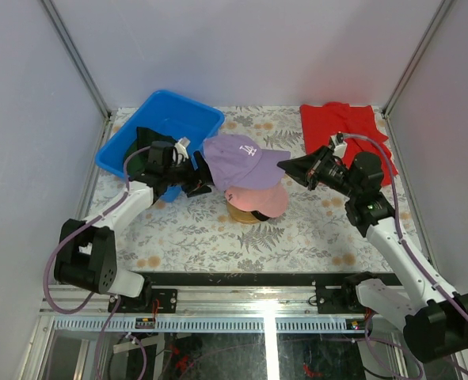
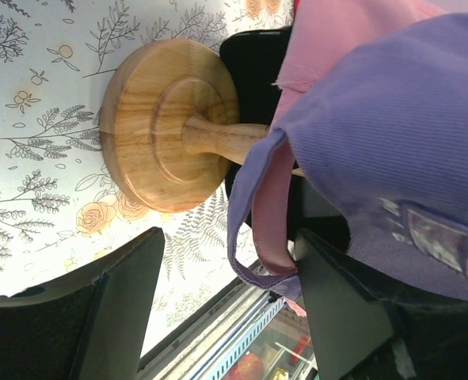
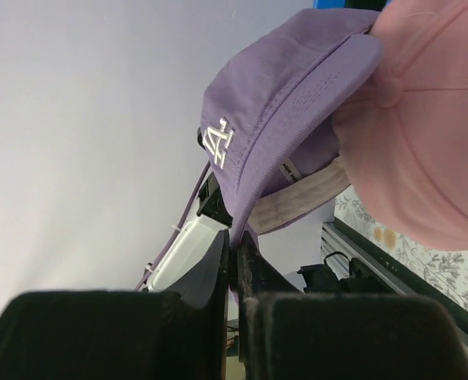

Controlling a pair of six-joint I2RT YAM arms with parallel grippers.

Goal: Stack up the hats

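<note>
Top external view: the lavender cap (image 1: 237,157) is hanging between both arms, just above the pink cap (image 1: 264,199), which is sitting on the round wooden stand (image 1: 243,214) at the middle of the floral table (image 1: 313,229). The right gripper (image 1: 291,165) is pinching the lavender cap's brim, and the left gripper (image 1: 195,180) is sitting at the cap's rear edge. A dark cap (image 1: 141,136) is lying in the blue bin (image 1: 188,115) at the far left, its lettering not legible. A red cloth (image 1: 344,127) is lying at the far right. Left wrist view: the left gripper (image 2: 230,235) is showing its jaws standing well apart, gripping nothing, with the lavender cap's (image 2: 392,158) rear strap hanging between them. The pink cap (image 2: 336,39) is lying under the lavender one, and a black cap (image 2: 253,63) is showing beneath it against the wooden stand (image 2: 170,119). Right wrist view: the right gripper (image 3: 235,245) is clamping its fingers tight on the brim edge of the lavender cap (image 3: 281,103), whose white emblem is facing the camera. The pink cap (image 3: 424,142) is sitting just beside and below it
</note>
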